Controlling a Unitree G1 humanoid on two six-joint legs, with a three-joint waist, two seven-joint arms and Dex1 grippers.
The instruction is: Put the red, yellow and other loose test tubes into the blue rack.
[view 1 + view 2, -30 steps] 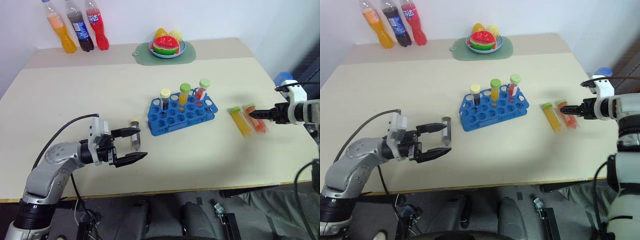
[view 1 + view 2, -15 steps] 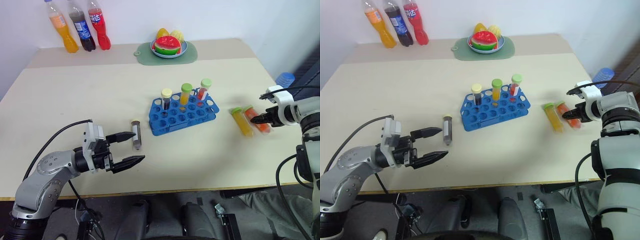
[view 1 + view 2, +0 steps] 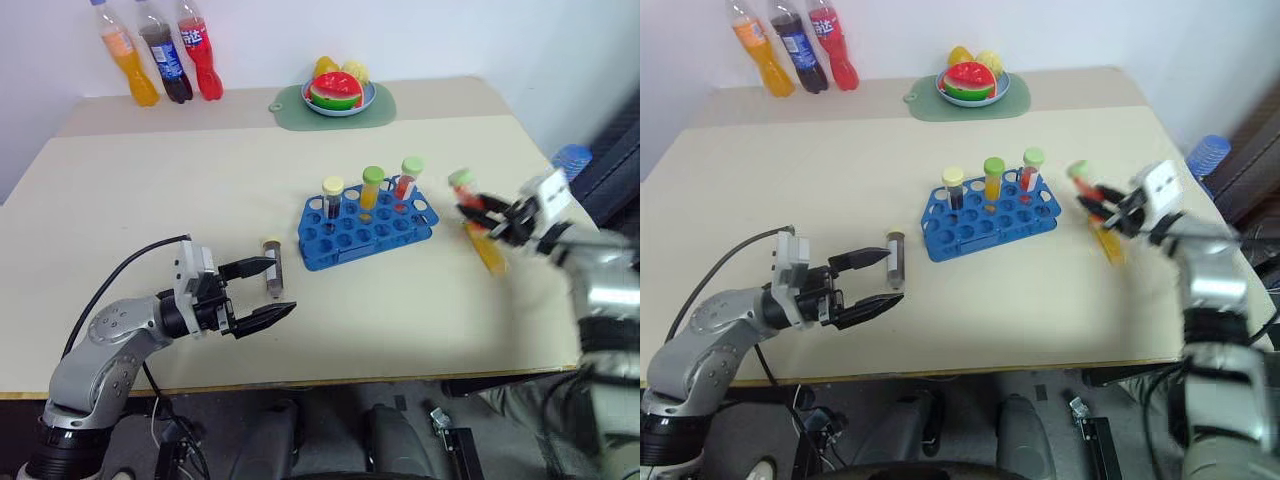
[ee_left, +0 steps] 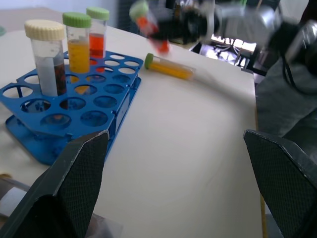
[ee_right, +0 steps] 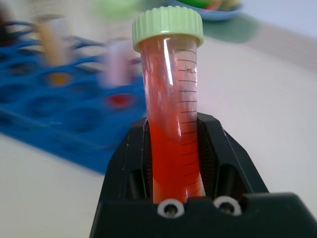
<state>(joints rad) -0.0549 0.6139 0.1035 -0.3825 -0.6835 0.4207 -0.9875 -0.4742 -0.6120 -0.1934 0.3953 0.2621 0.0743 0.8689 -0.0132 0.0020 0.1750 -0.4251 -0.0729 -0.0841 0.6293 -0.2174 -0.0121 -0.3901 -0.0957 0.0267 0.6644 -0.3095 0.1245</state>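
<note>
We see the right gripper [image 5: 176, 163] clenched on the red test tube [image 5: 171, 114], green cap up, raised just right of the blue rack [image 3: 365, 232]; the rack's empty holes lie to its left. The left gripper [image 3: 262, 290] is spread beside the dark tube [image 3: 271, 266] lying on the tabletop [image 3: 150, 200].

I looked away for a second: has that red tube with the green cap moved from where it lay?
Yes. The red tube is off the table, clamped in the right hand, and is closer to the blue rack; the yellow tube lies alone.
</note>
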